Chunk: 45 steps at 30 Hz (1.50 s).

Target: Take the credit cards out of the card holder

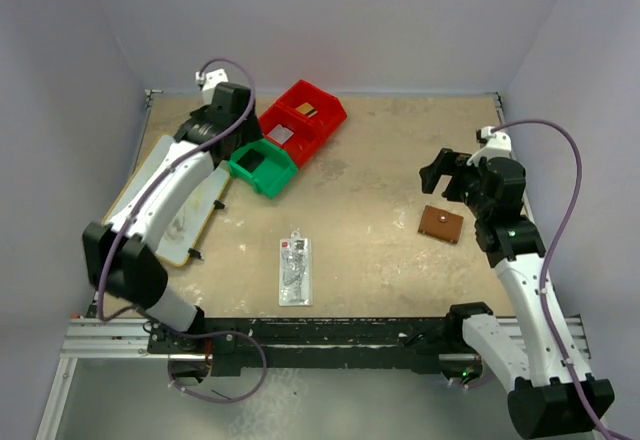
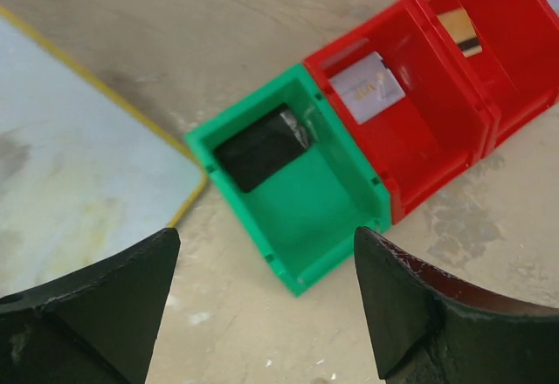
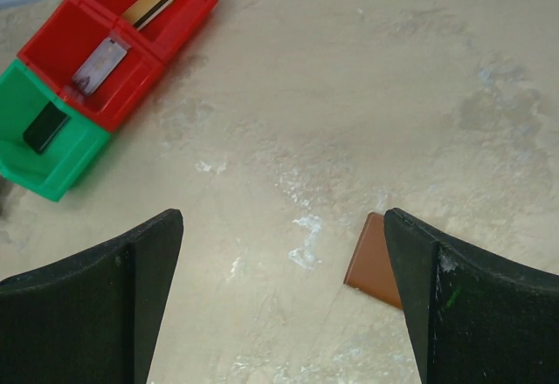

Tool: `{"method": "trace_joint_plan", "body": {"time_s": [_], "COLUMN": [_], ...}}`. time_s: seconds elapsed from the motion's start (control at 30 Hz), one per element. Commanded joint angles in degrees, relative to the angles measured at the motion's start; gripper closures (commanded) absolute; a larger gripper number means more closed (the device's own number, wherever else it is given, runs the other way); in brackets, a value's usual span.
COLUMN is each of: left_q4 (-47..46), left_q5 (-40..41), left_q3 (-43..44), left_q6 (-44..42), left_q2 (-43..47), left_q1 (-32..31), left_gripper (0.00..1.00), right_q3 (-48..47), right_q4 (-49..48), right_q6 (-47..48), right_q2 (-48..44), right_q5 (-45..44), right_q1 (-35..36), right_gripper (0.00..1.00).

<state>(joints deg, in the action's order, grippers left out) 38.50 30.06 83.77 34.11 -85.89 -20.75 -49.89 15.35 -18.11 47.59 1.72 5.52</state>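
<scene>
While left claw (image 2: 266, 246) and right claw (image 3: 284, 222) gape empty, one holder (image 3: 376, 266) lies part hidden behind right claw's finger; ahead: two red bins (image 3: 63, 42), one green bin (image 3: 26, 164), three cards (image 3: 146, 5).

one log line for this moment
left gripper open over green bin | right gripper open near card holder | card holder closed, flat on table, not held

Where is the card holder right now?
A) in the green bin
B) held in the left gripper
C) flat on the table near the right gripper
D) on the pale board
C: the card holder lies flat on the table near the open right gripper, nothing gripping it.
</scene>
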Motion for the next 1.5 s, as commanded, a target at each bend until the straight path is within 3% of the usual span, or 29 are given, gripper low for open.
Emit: {"method": "trace_joint_plan", "body": {"time_s": [0.0,0.23,0.47,0.7,1.0,1.47], "left_q4": [-2.2,-6.7,-3.7,-2.8,-5.8,-6.3], "left_q5": [-7.2,-9.6,-4.8,-0.7,1.8,0.3], "left_q3": [9.3,17.9,28.4,27.3,20.1,17.9], "left_q6": [3.6,12.0,18.7,23.5,27.1,29.3], "left_q2": [-10.3,-25.3,-36.8,-37.0,-29.9,-33.8], "left_q1": [-1.5,-3.0,-4.2,-4.5,-5.0,-4.9], "left_gripper": [0.21,0.27,0.36,0.38,0.37,0.43], "right_q3": [2.2,5.6,6.3,6.8,7.8,6.8], "right_q4": [-4.3,-4.6,-3.7,-3.8,-4.8,-3.3], "right_q6": [-4.1,-7.2,-9.5,-11.1,-11.3,-12.1], "right_q2": [-2.5,-5.4,-5.1,-4.0,-1.3,-0.1], "right_q5": [3.4,3.7,3.1,2.8,2.1,1.1], "right_q1": [-0.4,-0.6,-0.7,-0.8,-0.9,-0.9], "right_gripper": [0.00,0.00,0.00,0.00,0.00,0.00]}}
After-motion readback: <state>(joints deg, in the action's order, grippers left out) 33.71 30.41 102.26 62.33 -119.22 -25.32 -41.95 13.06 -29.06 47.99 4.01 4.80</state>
